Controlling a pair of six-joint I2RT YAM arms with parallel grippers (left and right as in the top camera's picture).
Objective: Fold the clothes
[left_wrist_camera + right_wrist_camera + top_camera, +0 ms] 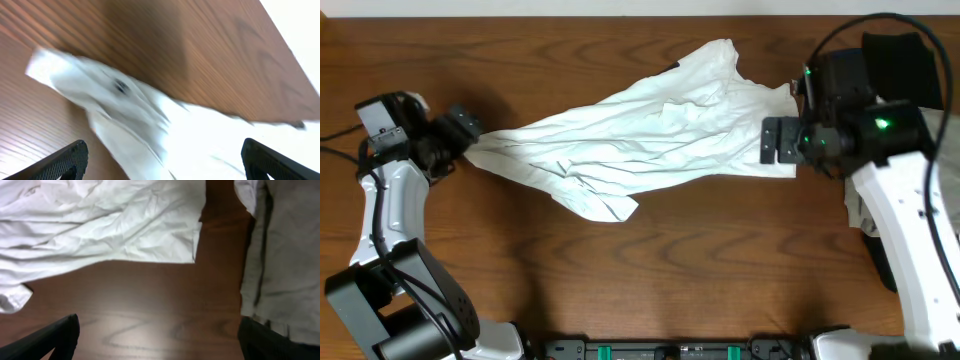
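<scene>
The white T-shirt (650, 135) lies crumpled and stretched across the middle of the table. Its narrow left end reaches my left gripper (470, 135). In the left wrist view the shirt (150, 120) runs between the wide-apart fingers of my left gripper (162, 152), which is open. A small black mark shows on the cloth. My right gripper (778, 140) is at the shirt's right edge. In the right wrist view my right gripper (160, 330) is open over bare wood, with the shirt's hem (125, 230) just beyond it.
A grey-beige garment (290, 260) lies right of my right gripper; in the overhead view it (858, 215) is partly under the right arm. A black cloth-like shape (905, 60) sits at the back right corner. The wooden table (650, 270) shows bare in front of the shirt.
</scene>
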